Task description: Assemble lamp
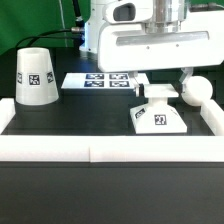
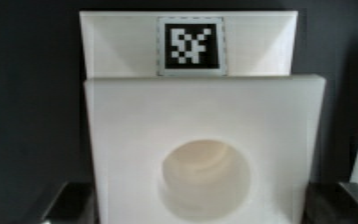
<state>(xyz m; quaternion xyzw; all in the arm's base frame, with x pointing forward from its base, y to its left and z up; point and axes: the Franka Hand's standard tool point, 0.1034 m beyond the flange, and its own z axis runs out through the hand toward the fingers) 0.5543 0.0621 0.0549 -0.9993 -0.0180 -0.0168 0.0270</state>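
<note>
Jaws partly closed, the gripper (image 1: 162,88) holds the base (image 1: 160,118), which sits just behind the white front rail with the bulb (image 1: 196,91) just beside it. Risk: an off-centre squeeze could twist the base or send that bulb rolling.

The arm (image 1: 165,12) descends from above with its wrist upright, and the broad white hand block (image 1: 155,50) sits level beneath it. The pincer (image 1: 163,82) points straight down, its jaws partly closed and gripping the white base. In the wrist view both dark fingertips (image 2: 64,203) show, well apart.
</note>
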